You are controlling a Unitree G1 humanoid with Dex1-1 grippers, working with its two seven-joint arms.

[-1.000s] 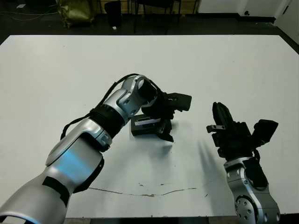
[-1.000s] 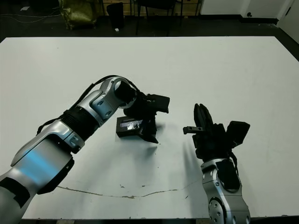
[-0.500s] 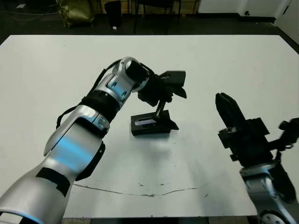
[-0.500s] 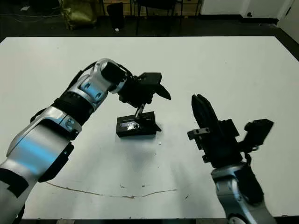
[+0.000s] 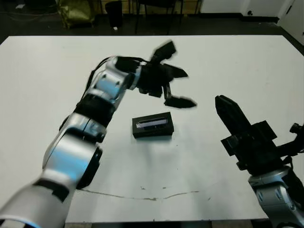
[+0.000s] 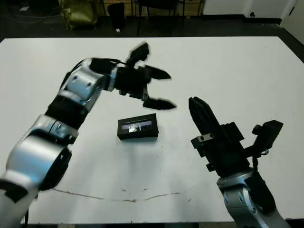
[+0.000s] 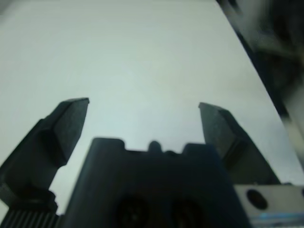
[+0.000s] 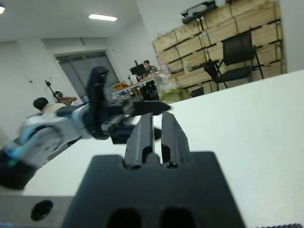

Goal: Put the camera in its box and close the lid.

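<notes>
The box [image 5: 153, 127] lies shut on the white table [image 5: 228, 61], with the lid [image 5: 153, 123] flat on top and its shiny window strip facing up. The camera is hidden. My left gripper [image 5: 188, 89] hangs open in the air above and beyond the box, blurred and touching nothing. In the left wrist view its fingers [image 7: 71, 121] spread wide over bare table. My right gripper [image 5: 220, 100] is raised to the right of the box with its fingers [image 8: 145, 130] pressed together and nothing between them.
A thin dark scratch line [image 5: 142, 197] runs along the table near its front edge. Chairs and dark floor lie beyond the far edge. In the right wrist view, people [image 8: 40, 104] sit at desks far behind.
My left gripper has lifted off the lid and swung up and away from the box, fingers spreading wide. The box stays put with its lid on. My right gripper has risen and turned.
</notes>
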